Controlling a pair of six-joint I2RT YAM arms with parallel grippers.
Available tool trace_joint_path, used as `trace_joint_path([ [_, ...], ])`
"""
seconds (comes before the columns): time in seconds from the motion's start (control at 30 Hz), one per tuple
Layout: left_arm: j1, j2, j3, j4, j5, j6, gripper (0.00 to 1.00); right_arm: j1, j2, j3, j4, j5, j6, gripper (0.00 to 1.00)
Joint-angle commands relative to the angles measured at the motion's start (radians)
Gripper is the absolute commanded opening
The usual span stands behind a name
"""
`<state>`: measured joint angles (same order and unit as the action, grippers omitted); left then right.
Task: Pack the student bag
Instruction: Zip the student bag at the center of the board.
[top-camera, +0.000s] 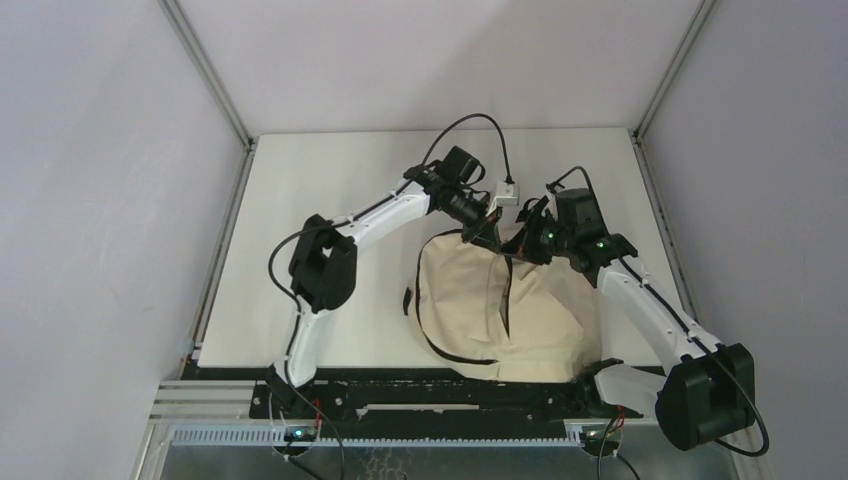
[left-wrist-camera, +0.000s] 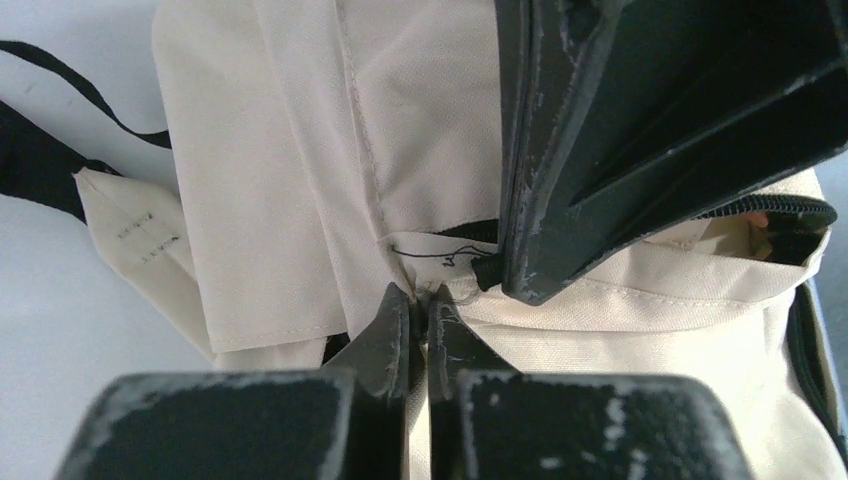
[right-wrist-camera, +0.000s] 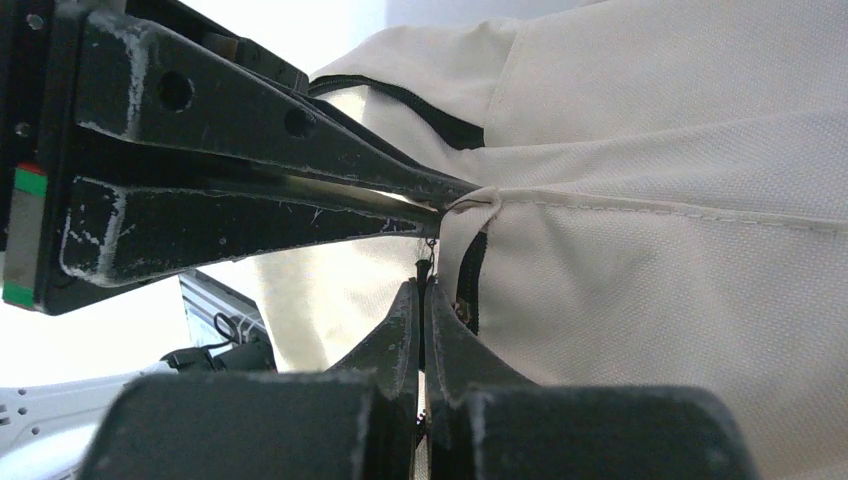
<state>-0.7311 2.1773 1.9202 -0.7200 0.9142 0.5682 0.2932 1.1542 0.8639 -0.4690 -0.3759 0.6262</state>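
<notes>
Lying lengthwise left-right, student bag (top-camera: 520, 310), zip end left side

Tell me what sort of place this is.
Probably a lab robot test cell: plain white walls box in a white table, the left arm and right arm are bolted by an aluminium rail, and a student bag lies between them.

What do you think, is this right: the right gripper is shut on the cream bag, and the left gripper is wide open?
No: the left gripper is shut too, pinching fabric of the bag, as the right wrist view shows. The rest is right.
</notes>
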Motion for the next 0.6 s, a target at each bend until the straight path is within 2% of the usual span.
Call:
trace_joint_path([
  [0.0, 0.004, -0.001, 0.060, 0.016, -0.012, -0.061, 0.00, -0.006, -0.034, 0.000, -0.026, -0.025, -0.014, 0.00],
  [0.1, 0.028, -0.007, 0.064, 0.028, -0.011, -0.135, 0.00, -0.006, -0.048, 0.000, -0.054, -0.015, -0.027, 0.00],
  [0.3, 0.126, 0.021, 0.062, 0.158, 0.110, -0.442, 0.00, -0.006, -0.079, 0.000, -0.129, 0.000, -0.064, 0.00],
  [0.57, 0.170, 0.019, 0.007, 0.233, 0.038, -0.547, 0.00, 0.008, -0.112, -0.017, -0.177, -0.022, -0.109, 0.00],
])
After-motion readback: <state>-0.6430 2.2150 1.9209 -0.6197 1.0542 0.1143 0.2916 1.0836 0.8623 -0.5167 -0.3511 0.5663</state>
